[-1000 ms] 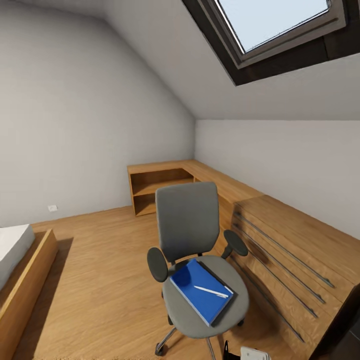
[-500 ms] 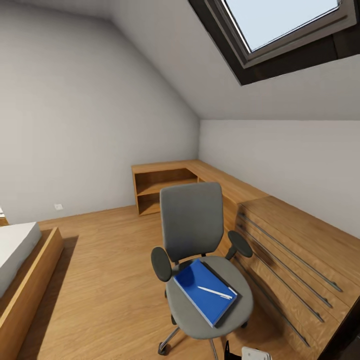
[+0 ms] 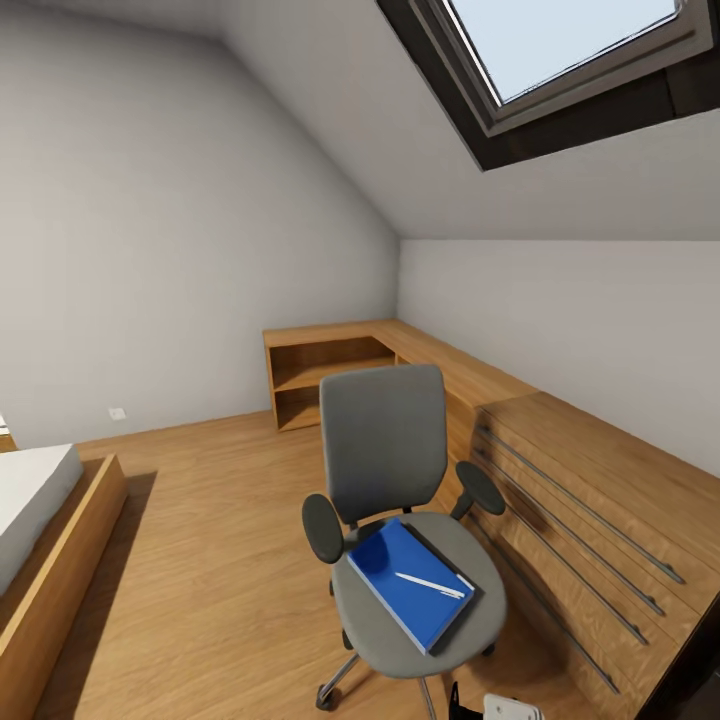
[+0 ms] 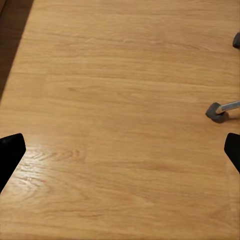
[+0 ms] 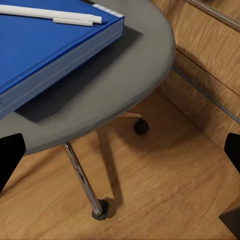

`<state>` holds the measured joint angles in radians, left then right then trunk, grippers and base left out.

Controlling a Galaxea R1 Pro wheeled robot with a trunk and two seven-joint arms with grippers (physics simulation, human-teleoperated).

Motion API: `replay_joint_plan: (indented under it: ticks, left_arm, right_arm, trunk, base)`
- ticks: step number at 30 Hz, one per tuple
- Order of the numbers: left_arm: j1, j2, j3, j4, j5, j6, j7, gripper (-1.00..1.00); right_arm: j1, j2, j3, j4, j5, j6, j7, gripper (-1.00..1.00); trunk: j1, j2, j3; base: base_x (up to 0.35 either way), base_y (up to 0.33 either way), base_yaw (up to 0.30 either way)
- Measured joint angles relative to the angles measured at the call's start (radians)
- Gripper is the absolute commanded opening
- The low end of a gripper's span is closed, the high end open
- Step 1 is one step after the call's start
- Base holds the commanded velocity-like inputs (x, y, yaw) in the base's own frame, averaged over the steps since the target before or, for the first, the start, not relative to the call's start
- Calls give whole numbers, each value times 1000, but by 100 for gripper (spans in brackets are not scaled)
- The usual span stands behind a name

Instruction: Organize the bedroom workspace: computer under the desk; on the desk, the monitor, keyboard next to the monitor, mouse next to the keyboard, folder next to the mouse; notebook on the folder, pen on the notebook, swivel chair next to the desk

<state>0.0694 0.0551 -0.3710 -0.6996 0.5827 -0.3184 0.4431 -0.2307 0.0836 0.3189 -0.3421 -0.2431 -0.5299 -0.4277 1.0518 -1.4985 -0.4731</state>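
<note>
The grey swivel chair (image 3: 385, 455) stands on the floor in front of the wooden desk (image 3: 440, 365), its back toward the wall. On its seat lies a blue notebook (image 3: 405, 582) with a white pen (image 3: 430, 584) on top. A dark flat edge, perhaps the folder (image 3: 458, 572), peeks out beneath it. My right gripper (image 5: 120, 152) is open, low beside the seat (image 5: 115, 85), with the notebook (image 5: 45, 45) and pen (image 5: 55, 16) just ahead. My left gripper (image 4: 120, 155) is open over bare floor near a chair caster (image 4: 216, 112). Computer, monitor, keyboard and mouse are out of view.
A wooden drawer unit (image 3: 590, 510) runs along the right wall, close to the chair's right armrest. An open shelf (image 3: 320, 375) sits at the desk's far corner. A bed (image 3: 40, 530) with a wooden frame lies at the left. Chair legs and casters (image 5: 99, 210) spread under the seat.
The whole picture shifted slightly right between one second ago and half a second ago, so the camera moved. Since then nothing has changed.
</note>
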Motion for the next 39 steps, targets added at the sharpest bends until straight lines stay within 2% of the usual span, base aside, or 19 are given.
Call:
replay_joint_plan:
  ticks: [17,21,22,23,31,32,37,39]
  left_arm:
    - [0,6,4,0,0,-1,0,100]
    - [0,7,4,0,0,-1,0,100]
    - [0,7,4,0,0,-1,0,100]
    - [0,7,4,0,0,-1,0,100]
    - [0,7,5,1,0,-1,0,100]
    - [0,7,5,1,0,-1,0,100]
    - [0,7,4,1,0,-1,0,100]
    - [0,7,4,1,0,-1,0,100]
  right_arm:
    - [0,-7,-2,-6,2,0,0,100]
    - [0,-10,-3,-41,4,4,-4,100]
    - [0,-21,-2,-107,6,16,-6,100]
    - [0,-26,-3,-130,5,24,-6,100]
    - [-3,-85,-7,-313,5,241,-4,100]
    - [-5,-97,-10,-348,5,292,-1,100]
    - [-26,-122,-13,-401,5,394,4,100]
    - [-61,-131,-13,-413,5,446,18,100]
  trunk:
    - [0,0,0]
    - [0,0,0]
    - [0,0,0]
    - [0,0,0]
    - [0,0,0]
    - [0,0,0]
    - [0,0,0]
    - [0,0,0]
  base:
    - [0,0,0]
    - [0,0,0]
    - [0,0,0]
    - [0,0,0]
    - [0,0,0]
    - [0,0,0]
    - [0,0,0]
    - [0,0,0]
